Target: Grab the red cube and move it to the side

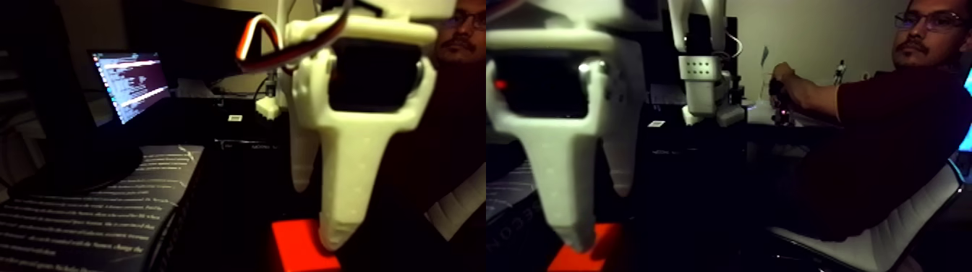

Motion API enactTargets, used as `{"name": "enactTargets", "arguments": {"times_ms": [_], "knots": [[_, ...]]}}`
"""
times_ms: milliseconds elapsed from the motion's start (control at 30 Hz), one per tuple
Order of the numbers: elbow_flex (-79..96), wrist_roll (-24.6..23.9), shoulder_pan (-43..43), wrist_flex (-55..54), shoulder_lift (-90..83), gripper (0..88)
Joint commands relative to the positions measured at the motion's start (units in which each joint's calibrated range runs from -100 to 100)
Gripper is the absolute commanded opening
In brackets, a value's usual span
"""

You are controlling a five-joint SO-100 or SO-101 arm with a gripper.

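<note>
Leftmost, we see a lit laptop screen [130, 83] and a dark printed sheet [87, 217] on the table. Next comes the white gripper [322, 217], its fingers spread apart and clasping nothing; the longer fingertip [338, 233] overlaps the red cube [300, 246], which sits on the dark table at the bottom edge. Rightmost, we see a seated person [882, 130] in a white chair [904, 231].

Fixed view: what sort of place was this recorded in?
Probably a dim home desk or hobby workspace: a lit laptop with text on screen, a seated person nearby, and the white gripper over the red cube.
</note>
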Motion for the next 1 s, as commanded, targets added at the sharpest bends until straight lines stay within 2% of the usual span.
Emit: {"name": "enactTargets", "arguments": {"times_ms": [0, 267, 433, 967], "knots": [[-3.5, -0.6, -0.6, 0.2, 0.5, 22.5], [-5.6, -0.6, -0.6, 0.1, 1.6, 22.8], [-5.7, -0.4, -0.4, -0.4, 4.0, 27.9], [-7.3, -0.2, 0.4, -0.5, 6.8, 28.2]]}}
